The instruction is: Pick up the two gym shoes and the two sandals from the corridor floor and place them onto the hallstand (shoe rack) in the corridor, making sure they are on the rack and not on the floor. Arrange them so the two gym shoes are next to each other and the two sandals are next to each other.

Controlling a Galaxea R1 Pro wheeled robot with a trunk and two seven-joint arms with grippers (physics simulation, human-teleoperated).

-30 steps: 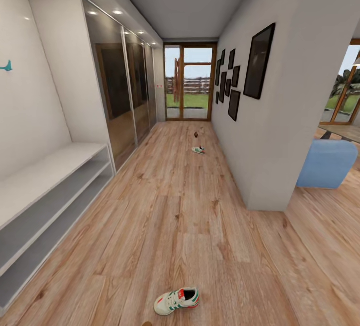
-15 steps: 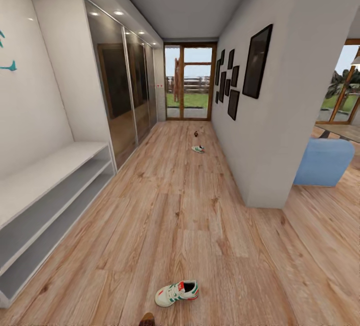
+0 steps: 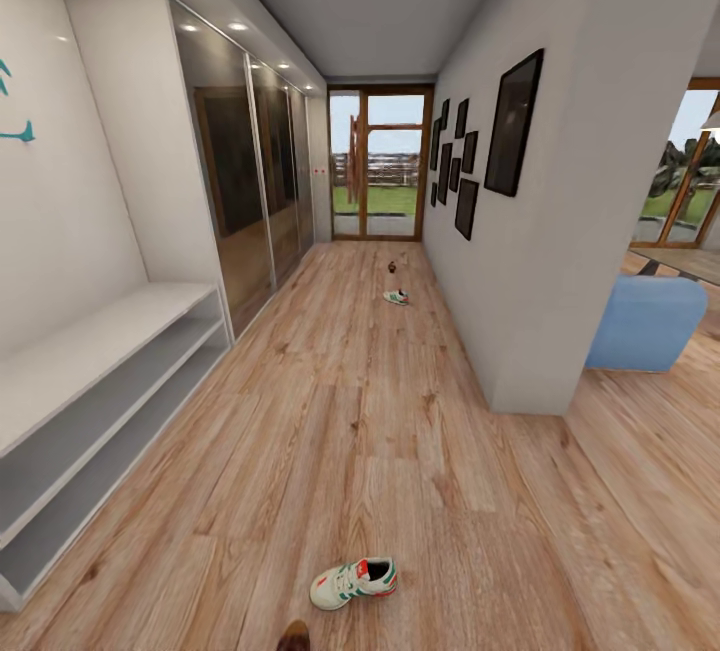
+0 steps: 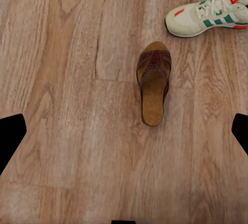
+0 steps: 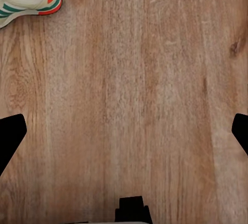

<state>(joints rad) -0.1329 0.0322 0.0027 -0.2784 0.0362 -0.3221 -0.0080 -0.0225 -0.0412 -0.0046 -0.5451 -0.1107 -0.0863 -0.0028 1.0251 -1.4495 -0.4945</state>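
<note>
At the very bottom edge of the head view, at 6 o'clock, a brown sandal is cut off so that only its front end shows; the left wrist view gives it whole, lying flat on the wood floor with its straps toward the near sneaker. That sneaker, white with green stripes and red accents, sits just beyond the sandal at about 1 o'clock from it in the head view, close but apart, and is clipped at the frame edge in both wrist views; the right wrist view catches only its heel end over otherwise bare planks. The left gripper shows as two dark fingertips at the frame sides, spread wide and holding nothing; the right gripper looks the same, spread wide above the floor. At 9 o'clock along the left wall stands a low white two-tier bench, cut off by the frame. Further along that wall come mirrored wardrobe doors. Far down the corridor at 12 o'clock lie a second sneaker and, just past it, a small brown shape, probably the other sandal, too small to be sure. Dark picture frames hang on the right wall; a blue seat shows partly behind that wall's corner at 3 o'clock. A glazed door closes the corridor.
</note>
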